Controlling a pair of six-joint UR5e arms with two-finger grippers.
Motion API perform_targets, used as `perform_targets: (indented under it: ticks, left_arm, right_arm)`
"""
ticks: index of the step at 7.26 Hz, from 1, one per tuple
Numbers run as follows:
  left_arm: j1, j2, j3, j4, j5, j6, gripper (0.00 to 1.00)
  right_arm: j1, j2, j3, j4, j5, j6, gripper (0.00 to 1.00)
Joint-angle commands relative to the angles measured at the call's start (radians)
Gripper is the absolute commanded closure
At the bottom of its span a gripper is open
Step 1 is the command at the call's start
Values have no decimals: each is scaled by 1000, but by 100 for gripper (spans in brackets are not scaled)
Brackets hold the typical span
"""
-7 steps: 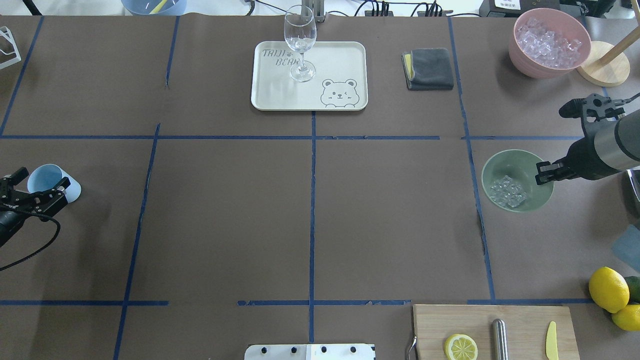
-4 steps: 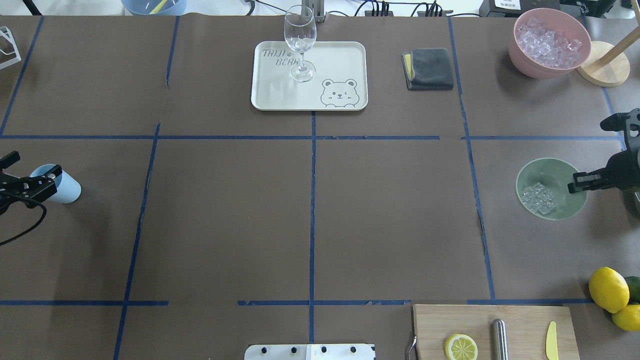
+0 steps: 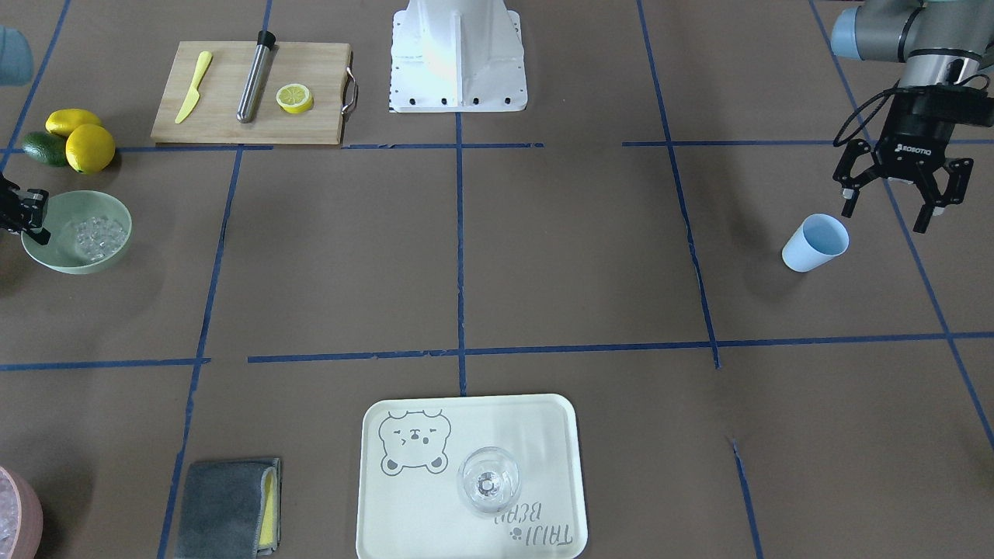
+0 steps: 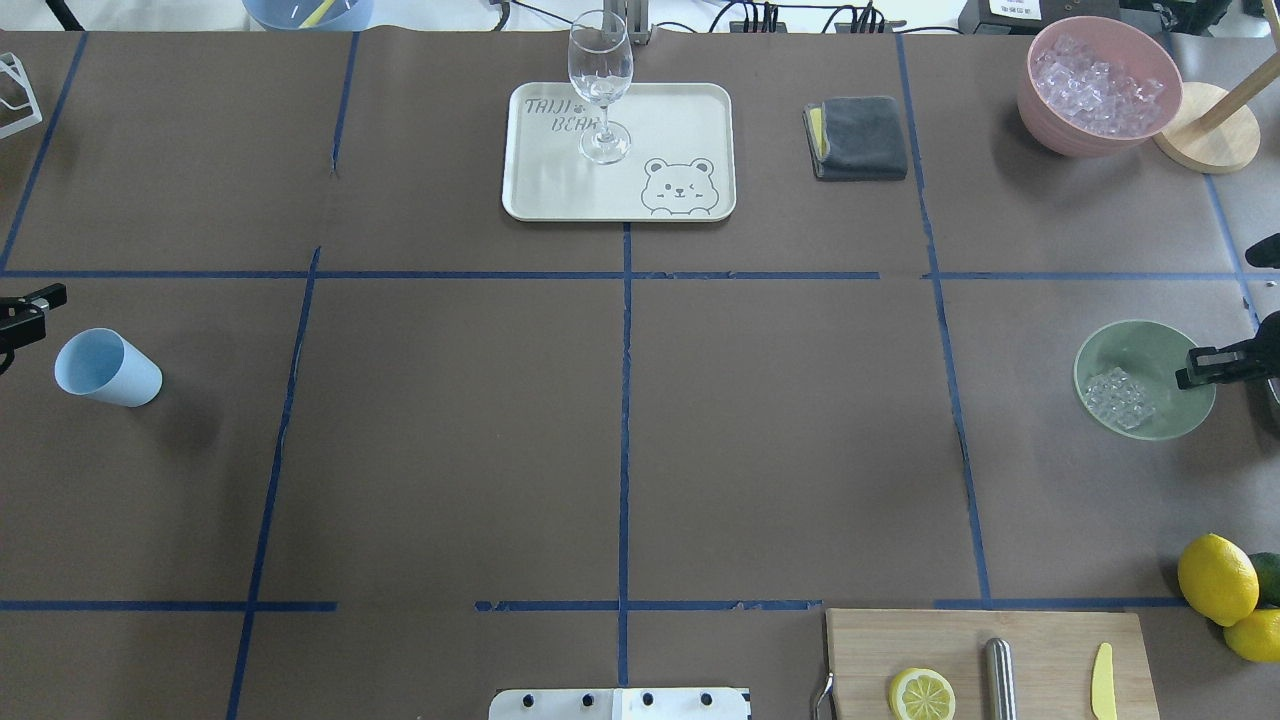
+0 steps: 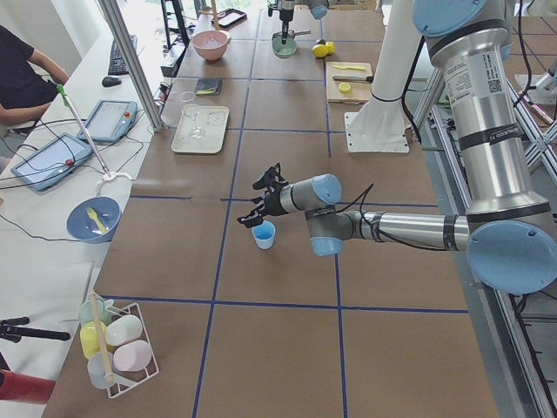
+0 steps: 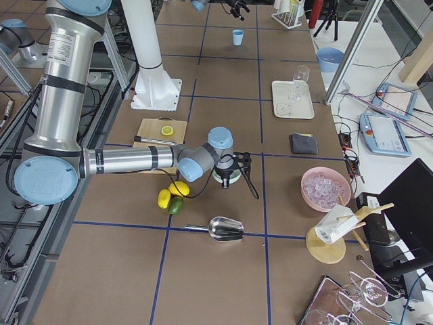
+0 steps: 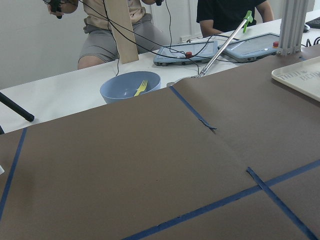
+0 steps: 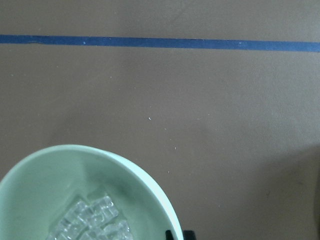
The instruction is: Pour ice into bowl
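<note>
The pale mint-green bowl (image 4: 1150, 345) is held just above the table's right side with a small heap of clear ice (image 4: 1119, 397) in it. It also shows in the front view (image 3: 46, 260) and the right wrist view (image 8: 45, 170), with the ice (image 8: 92, 219) inside. My right gripper (image 4: 1207, 368) is shut on the bowl's right rim. The blue cup (image 3: 814, 242) stands empty at the left side. My left gripper (image 3: 885, 217) hangs open and empty just behind and above the cup, apart from it.
A pink tub (image 4: 1050, 125) of whitish ice and a wooden stand (image 4: 1205, 130) are at the back right. A wine glass (image 4: 600, 85) stands on a tray (image 4: 680, 130); a grey cloth (image 4: 860, 138) lies beside it. Cutting board (image 4: 1040, 640) and lemons (image 4: 1215, 578) are front right.
My right gripper has carried the bowl with the ice to the right. My left gripper has come off the blue cup and drawn back to the left; the cup stayed put.
</note>
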Motion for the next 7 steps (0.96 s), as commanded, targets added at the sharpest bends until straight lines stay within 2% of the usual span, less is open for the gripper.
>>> perform_targets:
  ticks: [1,2,3,4,5,6,7]
  left_arm:
    - [-66,-7,-36,41,-144,8,0]
    - [-169,-17,-36,70,-265,19,0]
    - [-236,-23,-36,72,-331,55,0]
    - [-238,-21,-36,72,-332,57,0]
    - [-238,-21,-32,72,-332,57,0]
    - [-238,-23,-32,72,-332,57,0]
    - [-238,-21,-33,75,-333,59,0]
  right_arm:
    - [0,31,-51,33,47,2,100]
    - [0,40,-88,79,53,4,100]
    - [0,58,-123,109,62,4,100]
    - [0,60,-136,114,76,4,96]
    - [0,60,-137,114,95,4,69]
    - [0,63,-127,119,114,1,1]
    - [2,66,-122,130,148,1,0]
